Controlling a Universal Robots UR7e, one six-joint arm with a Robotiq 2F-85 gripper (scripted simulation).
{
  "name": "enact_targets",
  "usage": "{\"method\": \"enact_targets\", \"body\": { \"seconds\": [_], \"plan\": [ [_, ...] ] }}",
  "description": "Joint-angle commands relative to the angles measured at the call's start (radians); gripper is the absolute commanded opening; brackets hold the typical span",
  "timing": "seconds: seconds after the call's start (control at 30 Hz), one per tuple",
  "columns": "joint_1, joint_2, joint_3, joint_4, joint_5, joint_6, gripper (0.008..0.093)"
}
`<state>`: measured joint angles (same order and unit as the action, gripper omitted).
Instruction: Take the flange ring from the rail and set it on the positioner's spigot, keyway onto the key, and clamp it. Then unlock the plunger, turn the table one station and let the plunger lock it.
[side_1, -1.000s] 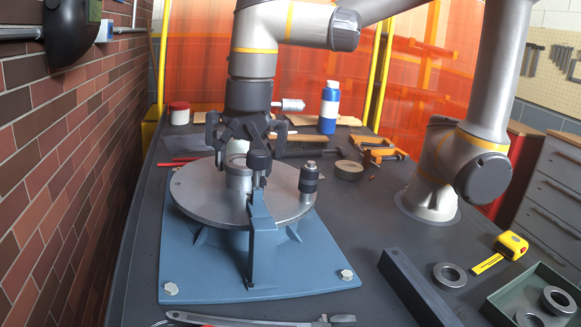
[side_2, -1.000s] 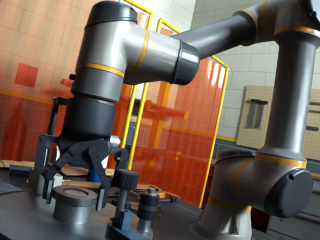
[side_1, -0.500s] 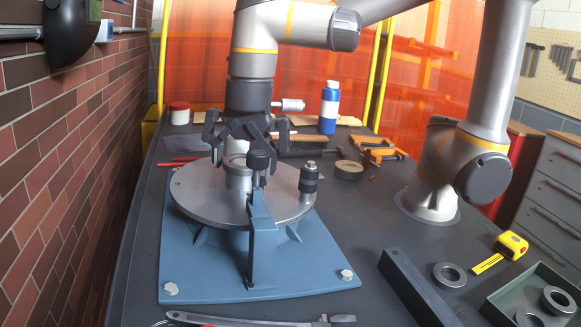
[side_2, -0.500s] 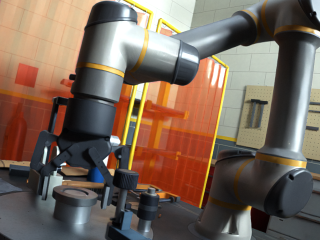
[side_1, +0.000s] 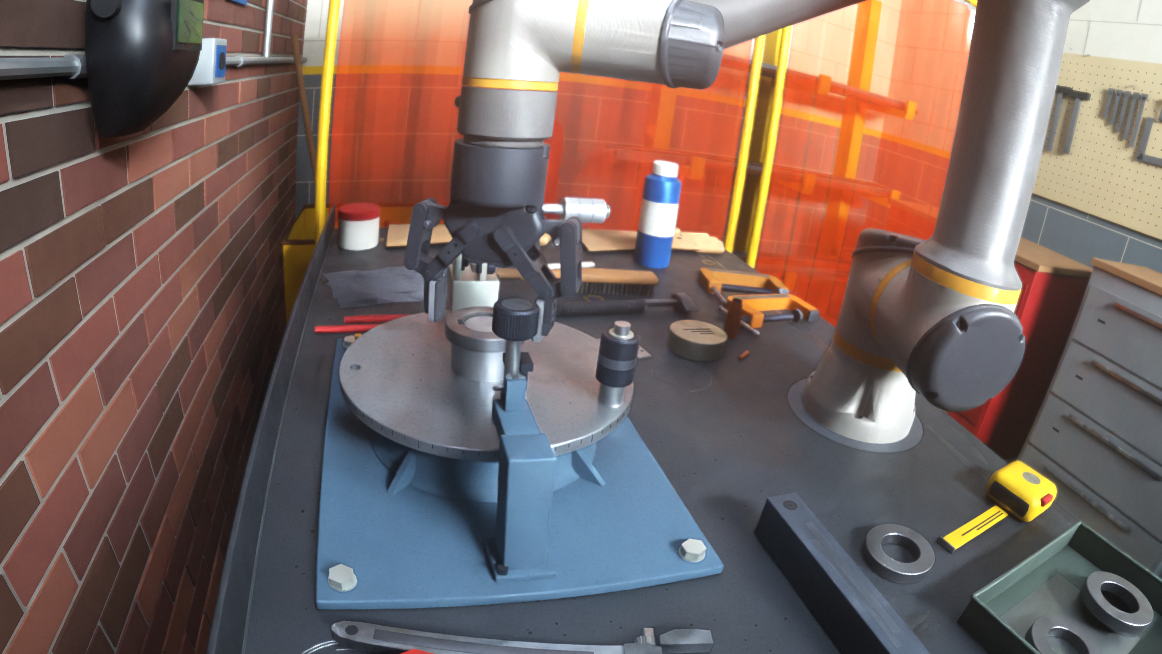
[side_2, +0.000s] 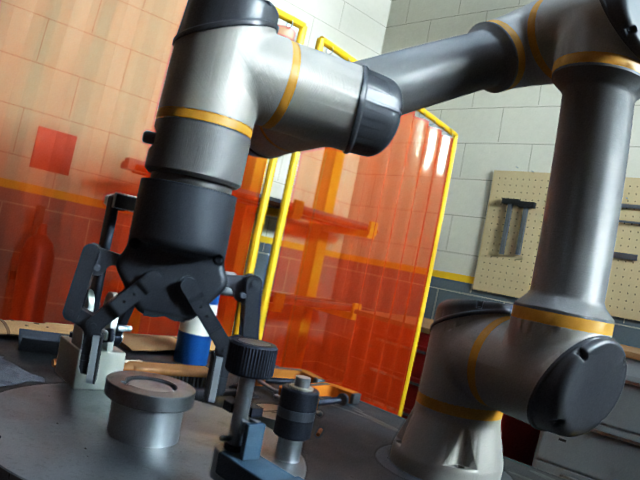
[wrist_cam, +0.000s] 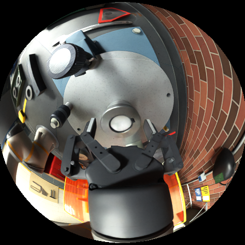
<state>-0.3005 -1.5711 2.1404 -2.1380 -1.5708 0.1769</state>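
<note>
My gripper (side_1: 488, 305) (side_2: 152, 374) (wrist_cam: 120, 126) hangs just above the centre of the round grey table (side_1: 480, 382) (wrist_cam: 117, 95). The flange ring (side_1: 476, 323) (side_2: 150, 391) (wrist_cam: 120, 122) sits on the spigot (side_1: 480, 357) (side_2: 145, 421) below the fingers. In the wrist camera a small notch shows at the ring's bore. The black knurled plunger knob (side_1: 515, 317) (side_2: 250, 356) (wrist_cam: 65, 61) stands on the blue post (side_1: 520, 479) beside the ring. The turning handle stands at the table's right rim. The gripper is open and holds nothing.
Behind the table stand an orange screen, a blue bottle (side_1: 659, 215) and a red-lidded jar (side_1: 359, 225). The brick wall lies close on the left. The arm's base (side_1: 870, 390) is to the right. A dark rail (side_1: 829, 577), a loose ring (side_1: 898, 552) and a green tray (side_1: 1073, 601) lie front right.
</note>
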Motion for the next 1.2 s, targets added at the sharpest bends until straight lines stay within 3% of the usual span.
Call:
{"method": "enact_targets", "body": {
  "seconds": [0.0, 0.17, 0.4, 0.67, 0.87, 1.17],
  "plan": [
    [0.000, -0.009, -0.009, 0.013, 0.000, 0.000, 0.0934],
    [0.000, -0.055, -0.066, 0.115, 0.000, 0.000, 0.0934],
    [0.000, -0.115, -0.194, 0.304, 0.000, 0.000, 0.0934],
    [0.000, -0.142, -0.341, 0.480, 0.000, 0.000, 0.0934],
    [0.000, -0.145, -0.393, 0.537, 0.000, 0.000, 0.0934],
    [0.000, -0.146, -0.400, 0.544, 0.000, 0.000, 0.0934]
  ]
}}
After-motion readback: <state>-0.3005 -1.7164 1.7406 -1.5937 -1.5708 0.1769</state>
